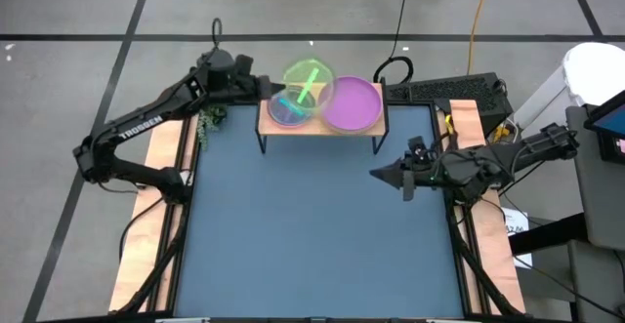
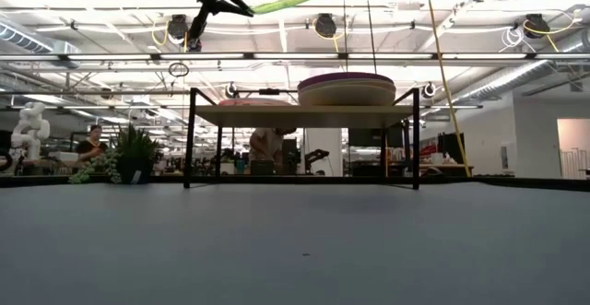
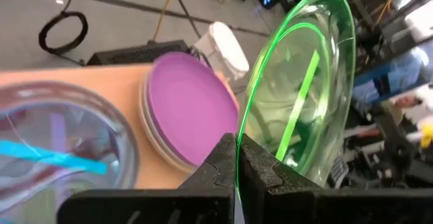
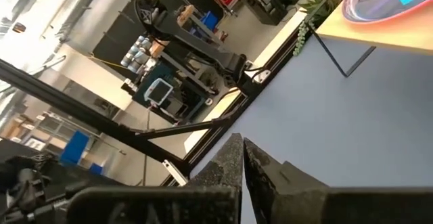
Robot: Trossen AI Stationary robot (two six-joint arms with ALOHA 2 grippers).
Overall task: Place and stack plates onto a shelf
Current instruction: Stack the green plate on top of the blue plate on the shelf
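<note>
Pinching the green plate [image 3: 298, 95] by its rim, the left gripper [image 1: 262, 88] holds it tilted above the blue plate [image 1: 287, 111] on the shelf [image 1: 322, 128]. Levelling it first seems wise (purple stack [image 1: 352, 103] sits just beside). Right gripper [image 1: 402, 179] waits, fingers pressed together, over the table.

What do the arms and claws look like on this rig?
Both arms are dark, jointed, with black cabling along the links. The left arm carries white TROSSEN lettering. Each claw, left claw and right claw, has two matte black wedge-shaped fingers tapering to narrow tips.
</note>
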